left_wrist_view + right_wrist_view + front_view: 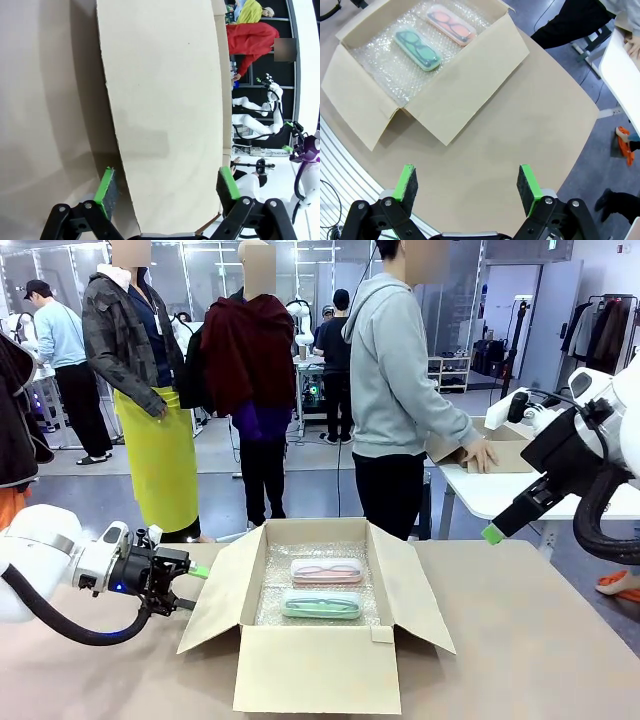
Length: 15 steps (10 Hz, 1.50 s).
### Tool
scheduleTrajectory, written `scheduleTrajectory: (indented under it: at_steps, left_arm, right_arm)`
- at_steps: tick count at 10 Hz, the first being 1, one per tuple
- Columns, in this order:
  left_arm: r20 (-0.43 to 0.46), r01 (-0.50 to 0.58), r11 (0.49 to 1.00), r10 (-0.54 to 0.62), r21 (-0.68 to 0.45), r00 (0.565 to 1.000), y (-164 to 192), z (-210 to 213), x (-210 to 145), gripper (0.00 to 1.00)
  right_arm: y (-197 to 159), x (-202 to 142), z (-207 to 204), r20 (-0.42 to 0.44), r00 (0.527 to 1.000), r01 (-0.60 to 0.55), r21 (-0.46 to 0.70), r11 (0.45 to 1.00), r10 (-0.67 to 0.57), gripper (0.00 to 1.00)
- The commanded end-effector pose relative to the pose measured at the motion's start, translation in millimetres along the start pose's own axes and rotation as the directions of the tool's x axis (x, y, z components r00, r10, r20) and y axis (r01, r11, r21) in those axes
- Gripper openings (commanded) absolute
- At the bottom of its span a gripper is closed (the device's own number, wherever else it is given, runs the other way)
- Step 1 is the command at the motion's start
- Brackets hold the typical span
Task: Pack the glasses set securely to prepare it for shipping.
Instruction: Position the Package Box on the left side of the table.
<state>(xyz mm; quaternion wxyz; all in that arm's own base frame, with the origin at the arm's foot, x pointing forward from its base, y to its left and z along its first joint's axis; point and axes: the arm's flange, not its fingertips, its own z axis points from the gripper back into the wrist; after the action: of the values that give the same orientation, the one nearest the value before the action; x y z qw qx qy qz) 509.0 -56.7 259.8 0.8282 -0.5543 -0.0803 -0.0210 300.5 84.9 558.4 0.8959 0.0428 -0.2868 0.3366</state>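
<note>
At 9 o'clock of the box (315, 665), the wide-open left gripper (190, 588) should straddle the side flap (165, 120) squarely before folding.

You have the cardboard box (318, 640) at the table's (520, 640) middle, flaps spread. Inside, on the bubble wrap (300, 590), two glasses cases lie side by side lengthwise: one case (326, 571) toward 12 o'clock, the other case (320, 604) just beside it toward 6 o'clock. Your left gripper (186, 587) sits at the box's 9 o'clock, its spread fingers straddling the edge of the left flap (165, 115). Your right gripper (467, 182) hangs above the table at 3 o'clock, well apart from the box, nothing between its fingers. A person (400, 390) stands beyond the table at 12 o'clock.
</note>
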Motion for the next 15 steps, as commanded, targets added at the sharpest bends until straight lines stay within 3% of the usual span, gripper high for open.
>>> scheduleTrajectory:
  at_steps: [1,3,6,7,8,9,15]
  left_arm:
    - [0.014,0.014,0.999,-0.013,-0.044,1.0,6,-7,1,1.0]
    - [-0.005,-0.005,0.996,0.004,-0.089,1.0,8,-9,0,1.0]
    - [0.012,-0.019,0.99,0.021,-0.142,1.0,12,-3,0,0.74]
    - [0.026,-0.026,0.986,0.031,-0.165,0.999,14,2,0,0.28]
    - [0.042,-0.028,0.983,0.036,-0.181,0.998,17,9,-1,0.18]
    - [0.044,-0.034,0.978,0.044,-0.208,0.998,20,15,-3,0.0]
    - [0.017,-0.013,0.954,0.019,-0.298,1.0,17,27,-5,0.0]
  right_arm:
    - [2,0,1,0.0,1.0,-0.003,-0.011,1.0,0.003,1.0]
    - [2,0,1,0.0,1.0,-0.003,-0.011,1.0,0.003,1.0]
    - [2,0,1,0.0,1.0,-0.003,-0.011,1.0,0.003,1.0]
    - [2,0,1,0.0,1.0,-0.003,-0.011,1.0,0.003,1.0]
    - [2,0,1,0.0,1.0,-0.003,-0.011,1.0,0.003,1.0]
    - [2,0,1,0.0,1.0,-0.003,-0.011,1.0,0.003,1.0]
    - [2,0,1,0.0,1.0,-0.003,-0.011,1.0,0.003,1.0]
